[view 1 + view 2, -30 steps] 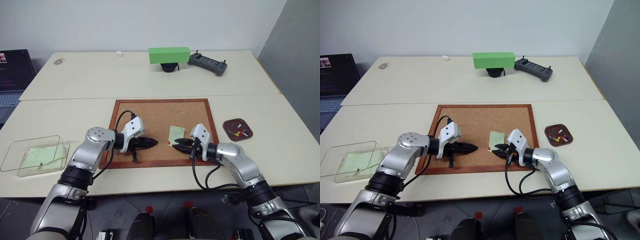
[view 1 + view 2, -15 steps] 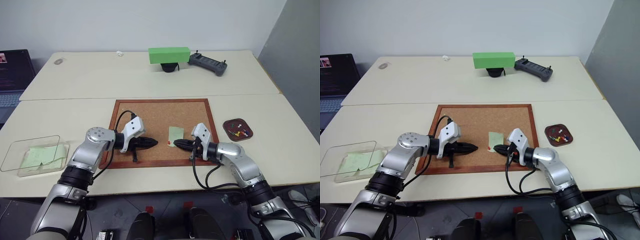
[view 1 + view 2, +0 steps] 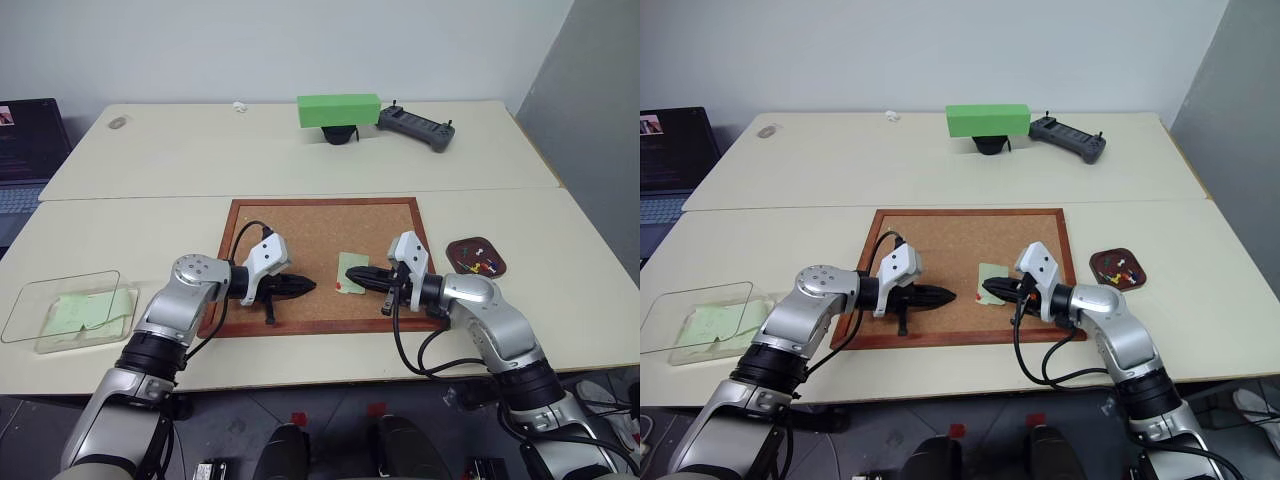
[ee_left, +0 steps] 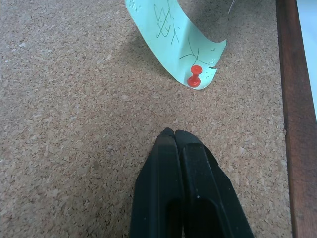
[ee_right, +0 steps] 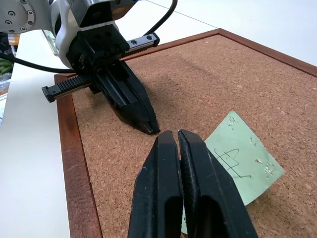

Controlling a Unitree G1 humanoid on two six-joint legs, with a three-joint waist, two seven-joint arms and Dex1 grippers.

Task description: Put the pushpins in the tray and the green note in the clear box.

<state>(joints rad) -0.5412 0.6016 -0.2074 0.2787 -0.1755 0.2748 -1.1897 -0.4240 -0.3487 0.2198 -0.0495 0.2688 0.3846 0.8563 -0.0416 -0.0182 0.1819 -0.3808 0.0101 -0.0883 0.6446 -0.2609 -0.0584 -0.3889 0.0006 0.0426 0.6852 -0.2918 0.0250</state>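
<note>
On the corkboard (image 3: 320, 262), green note (image 3: 350, 271) under a red pushpin (image 4: 194, 79), between two grippers, jaws closed, the left empty, the right holding a pushpin.

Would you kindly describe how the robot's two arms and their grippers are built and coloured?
Both arms are silver-grey metal with black joint bands. Each wrist has a white housing and a looping black cable. The left gripper and right gripper each have two tapered black fingers.

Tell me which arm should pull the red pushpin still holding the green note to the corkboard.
Right. The right gripper, shut, hangs right over the green note's pinned corner, where the red pushpin sits. The left gripper, also shut, rests farther off on the corkboard.
</note>
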